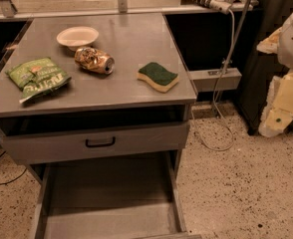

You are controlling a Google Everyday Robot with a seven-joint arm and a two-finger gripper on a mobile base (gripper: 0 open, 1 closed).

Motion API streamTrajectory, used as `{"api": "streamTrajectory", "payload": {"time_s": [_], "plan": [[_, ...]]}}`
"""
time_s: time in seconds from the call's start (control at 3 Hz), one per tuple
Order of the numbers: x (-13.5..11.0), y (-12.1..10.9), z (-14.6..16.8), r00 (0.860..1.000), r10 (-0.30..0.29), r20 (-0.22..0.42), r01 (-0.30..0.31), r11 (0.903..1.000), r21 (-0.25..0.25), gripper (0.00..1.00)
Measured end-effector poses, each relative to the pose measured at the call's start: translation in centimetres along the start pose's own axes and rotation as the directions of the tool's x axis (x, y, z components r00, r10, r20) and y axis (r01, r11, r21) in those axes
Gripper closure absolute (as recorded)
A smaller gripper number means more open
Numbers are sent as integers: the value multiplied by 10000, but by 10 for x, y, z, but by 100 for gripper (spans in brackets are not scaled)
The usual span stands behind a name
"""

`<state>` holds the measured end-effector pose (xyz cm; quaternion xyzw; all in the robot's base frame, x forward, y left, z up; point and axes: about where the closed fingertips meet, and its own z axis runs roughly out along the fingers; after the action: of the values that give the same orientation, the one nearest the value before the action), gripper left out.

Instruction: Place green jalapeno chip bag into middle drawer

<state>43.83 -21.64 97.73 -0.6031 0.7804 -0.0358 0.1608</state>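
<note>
The green jalapeno chip bag [38,77] lies crumpled on the left side of the grey tabletop [136,39]. The middle drawer [109,198] is pulled wide out below the table, and its plain grey floor is bare. My gripper [284,106] shows as pale cream parts at the right edge of the camera view. It hangs over the floor, far to the right of the table and the bag, and holds nothing that I can see.
On the tabletop are a white bowl [77,36], a dented gold can [94,60] on its side, and a green-and-yellow sponge [158,76]. Above the open drawer is a grey drawer front with a black handle [100,142]. A cable [221,108] hangs to the speckled floor on the right.
</note>
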Motion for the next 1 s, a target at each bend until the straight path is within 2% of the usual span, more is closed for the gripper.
{"api": "streamTrajectory", "payload": {"time_s": [0.33, 0.67, 1.0], "plan": [[0, 0, 0, 10000, 0, 0, 0, 10000, 0, 0], [-23, 14, 0, 9991, -288, 297, 287, 9996, 43, 0], [-62, 35, 6, 9957, -747, 555, 743, 9972, 94, 0]]}}
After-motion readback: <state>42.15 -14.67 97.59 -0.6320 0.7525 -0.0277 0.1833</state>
